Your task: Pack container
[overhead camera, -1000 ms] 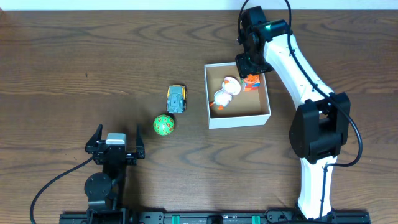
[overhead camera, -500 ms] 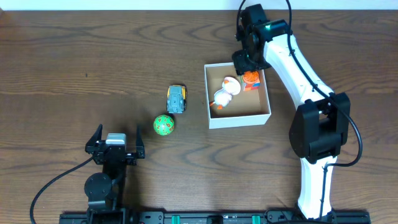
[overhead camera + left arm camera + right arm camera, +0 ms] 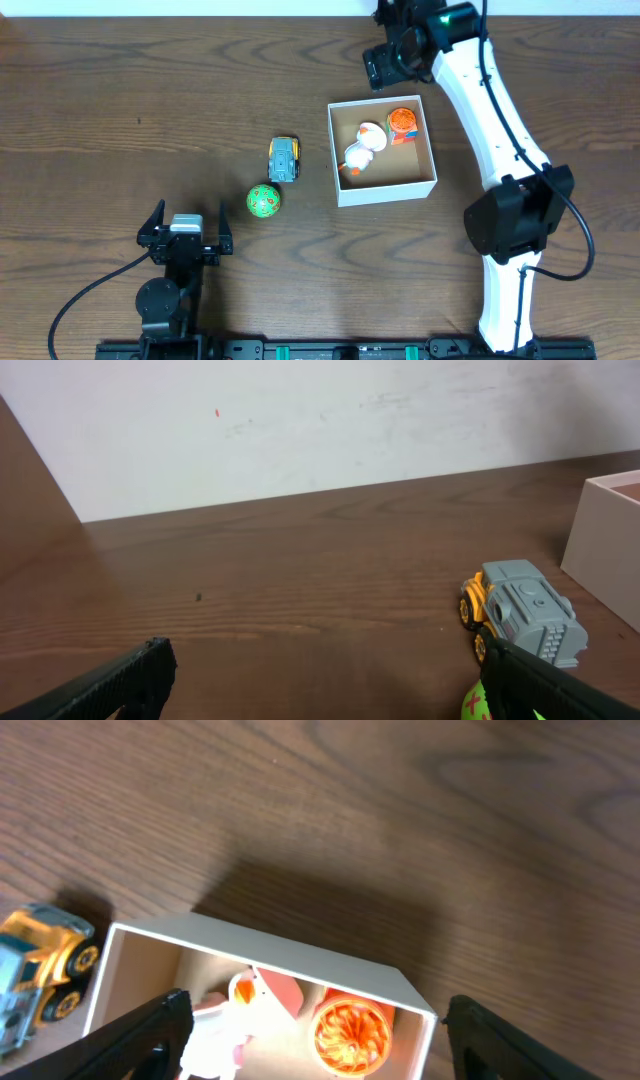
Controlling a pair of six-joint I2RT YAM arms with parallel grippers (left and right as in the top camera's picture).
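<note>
The container [image 3: 386, 190] is a square white box with a tan inside, right of the table's centre. Inside it lie a white toy with orange marks [image 3: 361, 150] and a round orange toy [image 3: 402, 122]. My right gripper [image 3: 384, 66] hovers above the table just beyond the box's far wall, open and holding nothing. The right wrist view looks down between the fingers of that gripper [image 3: 318, 1025] at the far wall of the container [image 3: 300, 960], the orange toy [image 3: 350, 1035] and the white toy [image 3: 222, 1038]. My left gripper [image 3: 188, 212] rests open near the front left.
A grey and yellow toy truck [image 3: 285, 159] and a green ball with red marks [image 3: 264, 200] lie on the wood left of the box. The left wrist view shows the truck [image 3: 522, 610], the ball [image 3: 473, 706] and the box wall [image 3: 605, 535] at its right.
My right gripper has opened wider, let go of the orange toy and drawn up and back past the box's far wall. The orange toy stays in the box. The left arm is still.
</note>
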